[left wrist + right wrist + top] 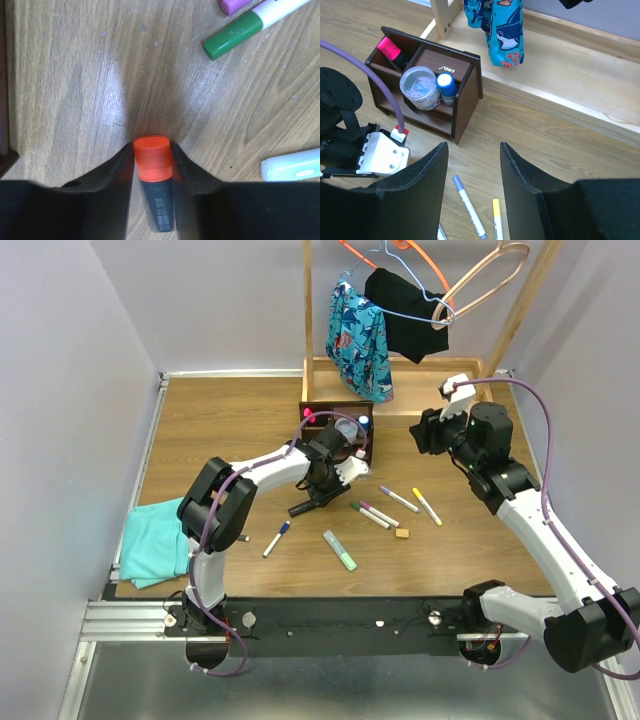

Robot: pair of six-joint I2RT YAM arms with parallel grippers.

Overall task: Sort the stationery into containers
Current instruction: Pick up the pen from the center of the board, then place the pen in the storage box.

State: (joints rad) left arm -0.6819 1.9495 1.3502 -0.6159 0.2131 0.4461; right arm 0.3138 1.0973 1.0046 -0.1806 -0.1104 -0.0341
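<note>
An orange-capped highlighter (152,157) with a dark body lies on the wooden table. My left gripper (152,150) is shut on it, one finger against each side of the cap. From above the highlighter (301,508) pokes out below the left gripper (318,496). The dark brown organizer (335,420) stands just behind. It holds a pink highlighter (388,48), a clear round tub (420,87) and a blue-capped item (446,86). My right gripper (472,150) hangs open and empty, above the table to the right of the organizer (465,80).
Loose on the table are a blue-capped marker (277,538), a pale-green highlighter (340,550), green-capped (362,511) and purple-capped (380,513) markers, a lavender one (398,499), a yellow one (427,506) and a tan eraser (402,533). A teal cloth (155,540) lies left; the clothes rack (420,375) stands behind.
</note>
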